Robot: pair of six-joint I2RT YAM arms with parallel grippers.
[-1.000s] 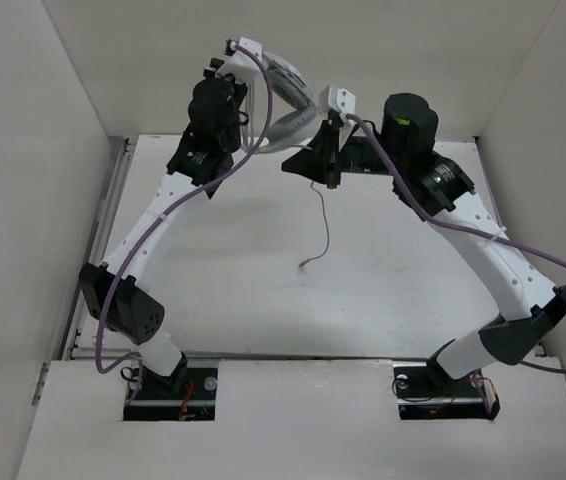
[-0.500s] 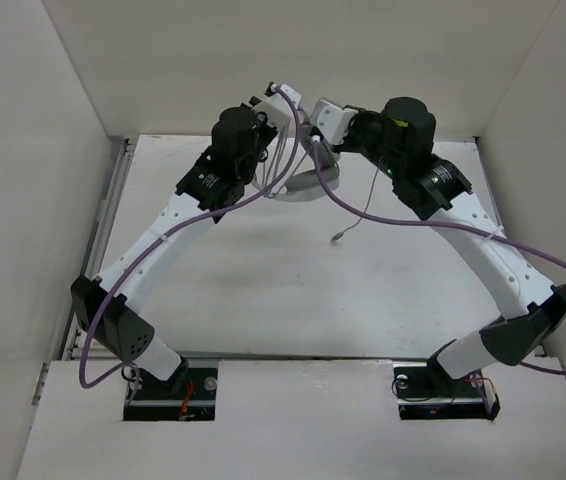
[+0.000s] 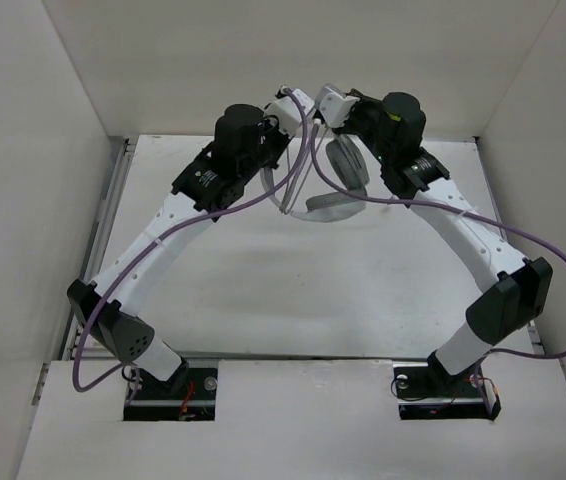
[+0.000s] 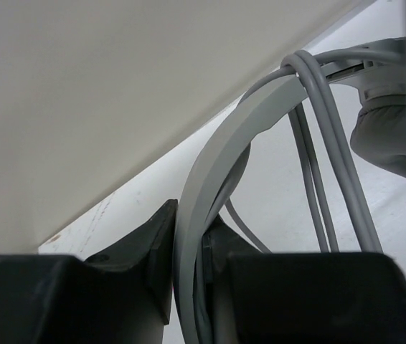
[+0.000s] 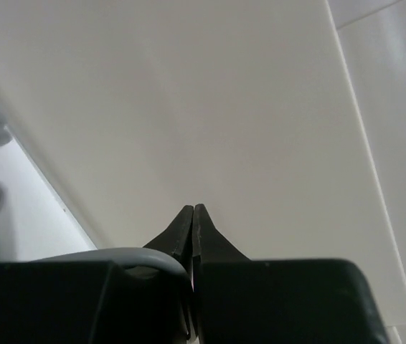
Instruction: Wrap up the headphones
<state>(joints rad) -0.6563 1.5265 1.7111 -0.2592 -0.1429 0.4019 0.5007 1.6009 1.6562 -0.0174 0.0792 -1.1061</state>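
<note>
The light grey headphones (image 3: 330, 205) hang in the air at the back middle, between the two wrists. My left gripper (image 4: 189, 240) is shut on the curved headband (image 4: 214, 154). Several turns of the thin grey cord (image 4: 316, 93) lie over the headband, with a padded earcup (image 4: 389, 136) at the right. My right gripper (image 5: 192, 211) is shut, and a stretch of the cord (image 5: 128, 256) runs into its jaws from the left. In the top view the right gripper (image 3: 329, 112) is close beside the left gripper (image 3: 297, 118). The plug is hidden.
The white back wall (image 3: 293, 50) rises right behind both grippers, and side walls (image 3: 23, 180) close in the table (image 3: 263, 290). Purple cables (image 3: 193, 215) hang along both arms.
The right gripper has swung toward the back wall, carrying the cord over the headband. The loose end that dangled above the table is gone. The headphones have turned and now hang lower.
</note>
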